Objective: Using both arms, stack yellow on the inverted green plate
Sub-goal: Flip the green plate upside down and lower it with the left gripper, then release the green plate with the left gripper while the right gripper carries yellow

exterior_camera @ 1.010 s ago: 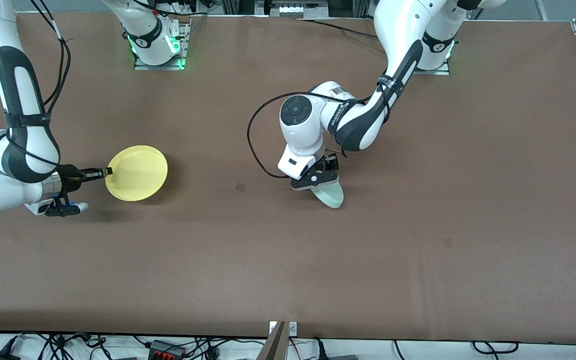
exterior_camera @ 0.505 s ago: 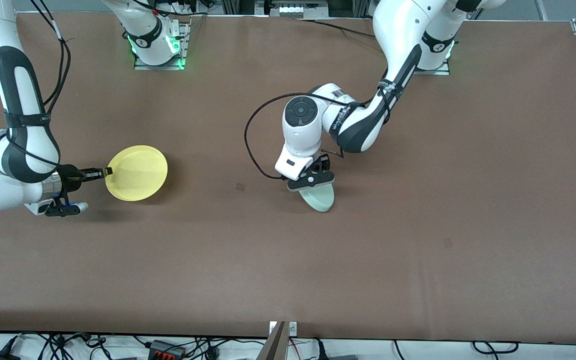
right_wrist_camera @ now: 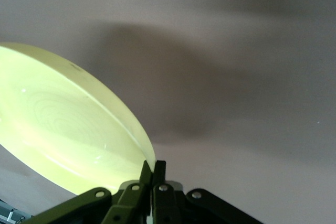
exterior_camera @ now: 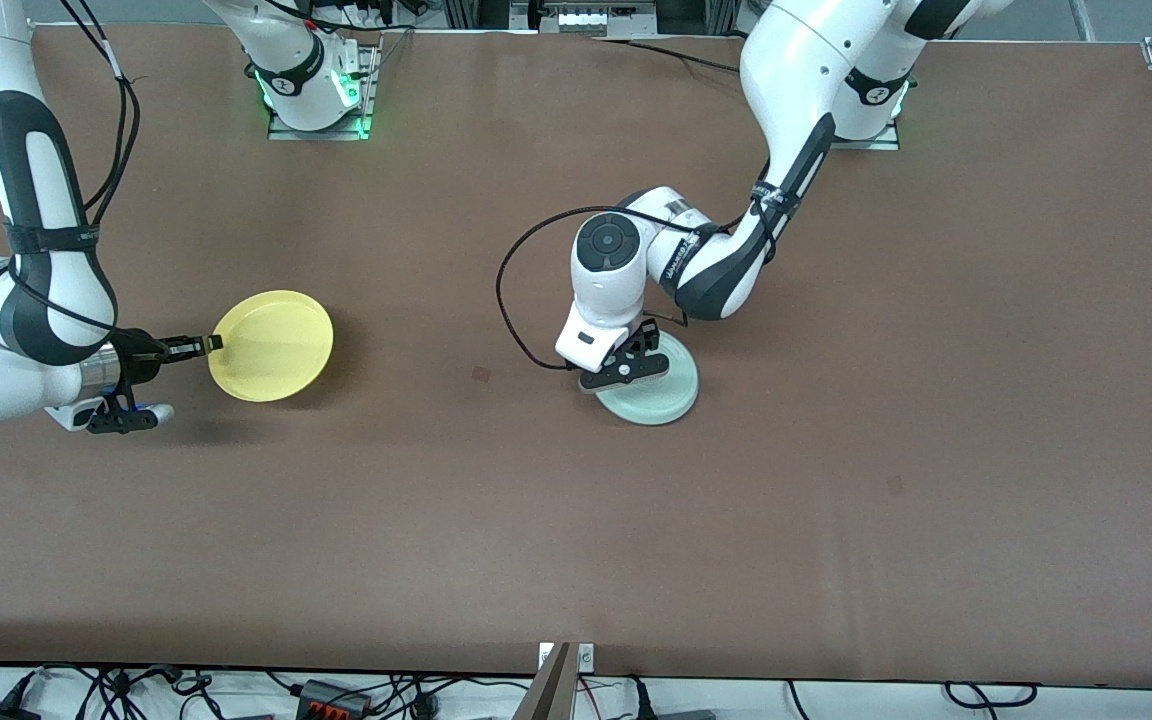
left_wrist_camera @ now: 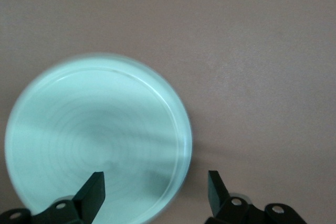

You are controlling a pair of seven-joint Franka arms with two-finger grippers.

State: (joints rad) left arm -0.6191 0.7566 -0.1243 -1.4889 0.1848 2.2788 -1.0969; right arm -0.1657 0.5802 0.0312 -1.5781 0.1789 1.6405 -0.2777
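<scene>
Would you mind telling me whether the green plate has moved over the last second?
Yes. The green plate, tilted on edge under the left end effector a second ago, now lies flat and upside down on the table, released.

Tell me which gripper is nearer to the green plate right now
The left. The left gripper hangs open right over the green plate, which lies flat on the table. The right gripper is off toward the right arm's end, shut on the yellow plate's rim.

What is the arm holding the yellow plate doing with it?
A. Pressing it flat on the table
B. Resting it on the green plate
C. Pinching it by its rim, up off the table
C: the right gripper is shut on the rim of the yellow plate, which casts a shadow on the table below.
</scene>
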